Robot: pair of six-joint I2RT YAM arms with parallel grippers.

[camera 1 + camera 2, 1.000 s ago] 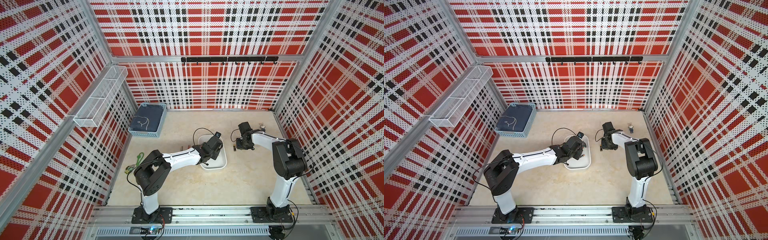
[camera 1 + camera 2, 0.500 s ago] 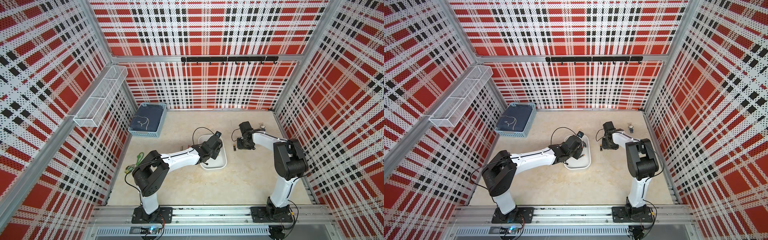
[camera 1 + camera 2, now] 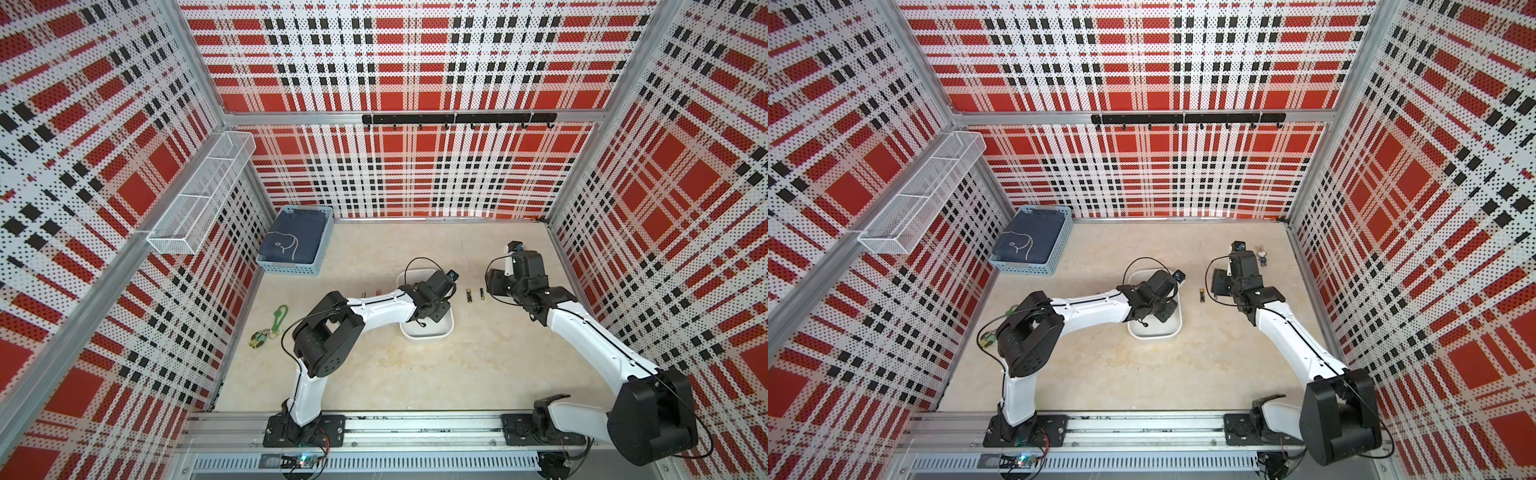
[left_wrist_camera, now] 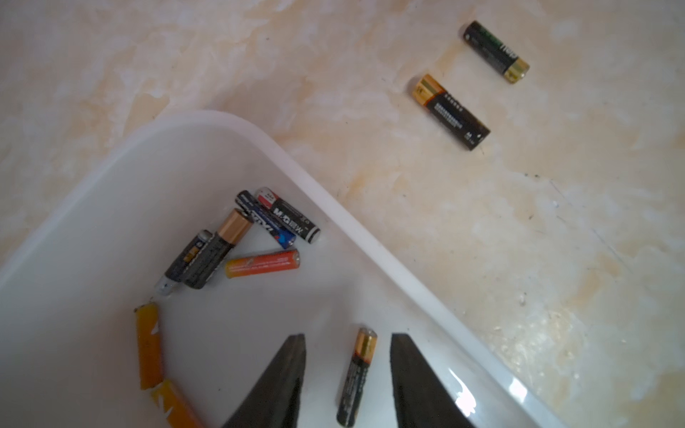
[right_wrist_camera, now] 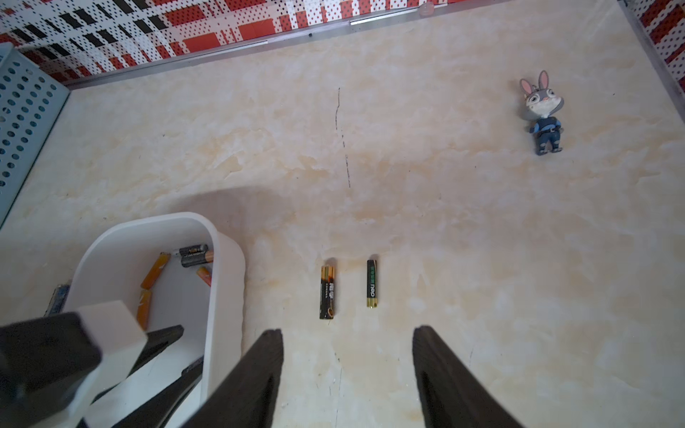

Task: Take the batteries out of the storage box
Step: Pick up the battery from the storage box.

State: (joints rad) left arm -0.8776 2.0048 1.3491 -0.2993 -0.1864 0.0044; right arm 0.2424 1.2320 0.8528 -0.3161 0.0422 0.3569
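**1. Storage box (image 4: 370, 255).** Shallow white plastic tray with rounded corners, smooth solid walls and a glossy floor. It stands near the middle of the beige marbled surface (image 4: 556, 278). In both top views the left arm's wrist is above it.

**2. Batteries inside the box.** The left wrist view shows eight thin cylindrical cells lying flat on the box floor.
- Five form a cluster toward one rounded corner:
  - A black cell with a copper end (image 4: 218, 248) lies side by side with a grey-and-black cell (image 4: 185, 261).
  - A blue-and-black cell (image 4: 265, 220) lies side by side with a black cell with a red-and-white end (image 4: 289, 215).
  - An orange-red cell (image 4: 263, 264) lies just beside them.
- Two yellow-orange cells (image 4: 148, 344) lie nearly end to end, apart from the cluster.
- One slim black-and-gold cell (image 4: 356, 378) lies alone, close to the box wall.

**3. Batteries outside the box.** Two black cells with gold ends lie on the surface just beside the box. They are parallel and near each other but not touching. One carries an orange band (image 5: 327, 292); the other has green lettering (image 5: 372, 283).

**4. Left hand (image 4: 348, 335).** Positioned over the box floor with its fingers partly spread, one on each side of the black-and-gold cell. A gap shows on both sides, and nothing is gripped.

**5. Right hand (image 5: 347, 329).** Fingers spread wide and empty, above bare surface, near the two outside cells.
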